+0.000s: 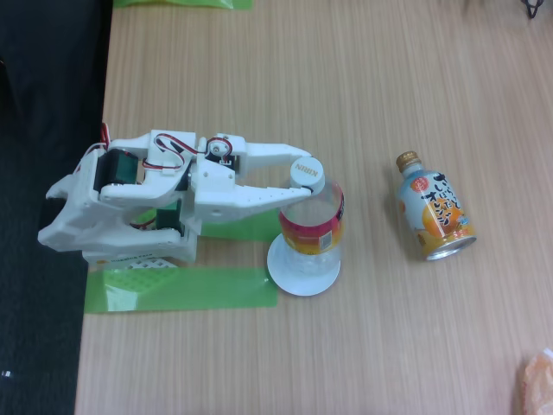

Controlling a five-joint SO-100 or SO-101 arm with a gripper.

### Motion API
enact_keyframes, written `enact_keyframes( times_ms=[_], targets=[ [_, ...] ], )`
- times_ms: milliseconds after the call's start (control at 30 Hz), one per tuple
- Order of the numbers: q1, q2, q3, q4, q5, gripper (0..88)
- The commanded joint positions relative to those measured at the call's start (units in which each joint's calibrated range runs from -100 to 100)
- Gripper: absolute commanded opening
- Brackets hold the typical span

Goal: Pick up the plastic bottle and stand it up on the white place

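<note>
- While the plastic bottle (313, 220) is held upright, its base is seen on the white place (302, 270), right of the arm's base.
- The gripper (304, 188) is closed around the bottle's upper part, just below the cap.
- Its long axis is judged vertical, so only a release remains.
- The orange can (435, 210) lies well apart, to the right.

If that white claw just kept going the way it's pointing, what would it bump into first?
The gripper already sits around the plastic bottle standing on the white plate. Pushed rightward, it would probably next meet the orange can lying on the table, though height is unclear.
</note>
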Motion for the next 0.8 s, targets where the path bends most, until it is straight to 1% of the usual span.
enact_keyframes(
  times_ms=[0, 200, 667, 700, 767],
  targets=[
    [1.38, 0.00, -1.60, 0.26, -0.24, 18.6],
    [4.57, 0.00, -1.51, 0.35, -0.24, 18.7],
    [4.49, 0.00, -1.33, 0.43, -0.18, 18.8],
    [4.42, 0.00, -1.15, 0.43, -0.24, 19.3],
    [4.27, 0.00, -0.97, 0.43, -0.29, 23.1]
  ],
)
